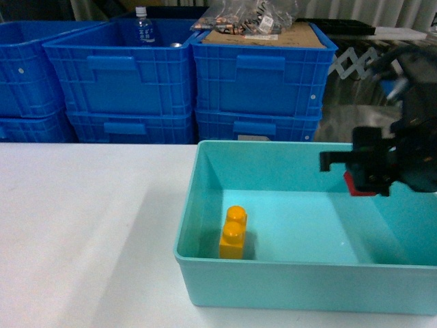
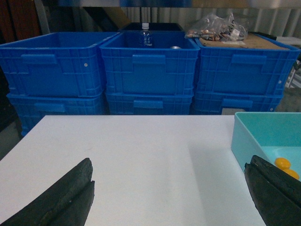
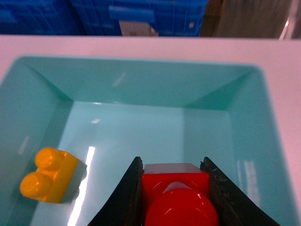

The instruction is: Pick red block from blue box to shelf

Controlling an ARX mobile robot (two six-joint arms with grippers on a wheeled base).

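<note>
Head view: right gripper (image 1: 363,179) clamps red block (image 1: 356,186) above blue box (image 1: 293,283) holding yellow brick (image 1: 233,233).

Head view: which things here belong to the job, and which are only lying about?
Job: red block, held between the right gripper fingers; blue box.

Lying about: yellow brick in the box; dark blue crates; water bottle; table.
</note>
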